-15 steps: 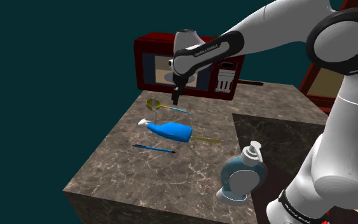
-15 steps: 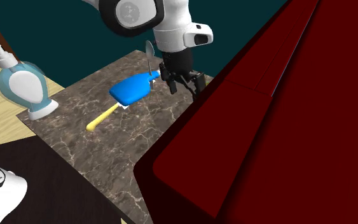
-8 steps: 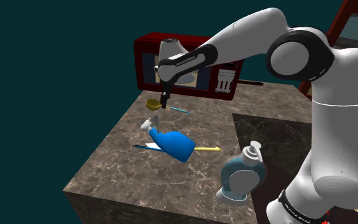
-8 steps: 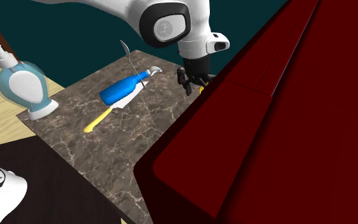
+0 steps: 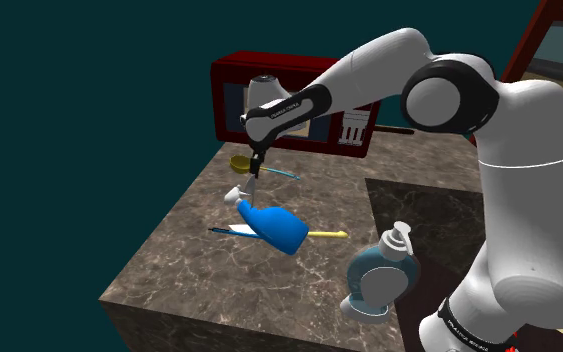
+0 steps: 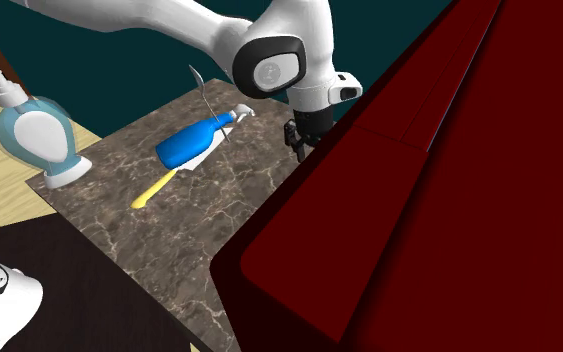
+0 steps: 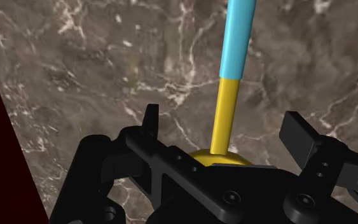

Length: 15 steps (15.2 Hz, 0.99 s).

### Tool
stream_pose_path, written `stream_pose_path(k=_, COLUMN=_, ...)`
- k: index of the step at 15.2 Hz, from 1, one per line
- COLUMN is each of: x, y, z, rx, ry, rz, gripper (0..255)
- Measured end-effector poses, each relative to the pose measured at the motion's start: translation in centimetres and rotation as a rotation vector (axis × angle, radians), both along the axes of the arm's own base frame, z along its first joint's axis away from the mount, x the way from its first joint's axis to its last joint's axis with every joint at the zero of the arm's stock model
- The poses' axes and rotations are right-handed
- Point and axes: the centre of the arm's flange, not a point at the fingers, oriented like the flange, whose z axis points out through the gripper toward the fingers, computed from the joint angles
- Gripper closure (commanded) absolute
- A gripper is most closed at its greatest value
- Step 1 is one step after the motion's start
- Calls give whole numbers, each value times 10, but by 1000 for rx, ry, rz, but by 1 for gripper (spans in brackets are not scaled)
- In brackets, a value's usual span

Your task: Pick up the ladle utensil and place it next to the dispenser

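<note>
The ladle [image 5: 240,161] lies on the marble counter [image 5: 199,270] near the red microwave, its yellow bowl toward the shoulder view's left and its cyan handle [image 5: 281,174] running right. My black gripper [image 5: 256,166] hangs just above the bowl end, open. In the wrist view the ladle's yellow neck [image 7: 226,113] and cyan handle [image 7: 238,35] run between the spread fingers [image 7: 151,122], which do not touch it. The pale blue pump dispenser [image 5: 382,272] stands at the counter's near right corner, and at the second exterior view's left as the dispenser [image 6: 34,130].
A blue bottle [image 5: 270,226] lies tilted in the counter's middle, over a yellow-handled utensil [image 5: 329,234] and a thin blue pen [image 5: 224,231]. The red microwave [image 5: 299,100] stands behind the ladle; its red side [image 6: 419,200] blocks much of the second exterior view.
The blue bottle swung round and slid toward the near side a second ago, then stayed. My gripper has moved left and lower, over the ladle's bowl end.
</note>
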Motion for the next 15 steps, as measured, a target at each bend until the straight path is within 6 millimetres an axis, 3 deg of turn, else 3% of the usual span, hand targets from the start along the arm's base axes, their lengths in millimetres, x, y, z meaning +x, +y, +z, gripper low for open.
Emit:
stream_pose_path(k=6, x=1, y=-1, z=-3, rx=0, ry=-1, rz=0, gripper=0)
stream_pose_path(k=7, x=1, y=-1, z=-3, rx=0, ry=-1, rz=0, gripper=255)
stream_pose_path(k=15, x=1, y=-1, z=-3, rx=0, ry=-1, rz=0, gripper=255)
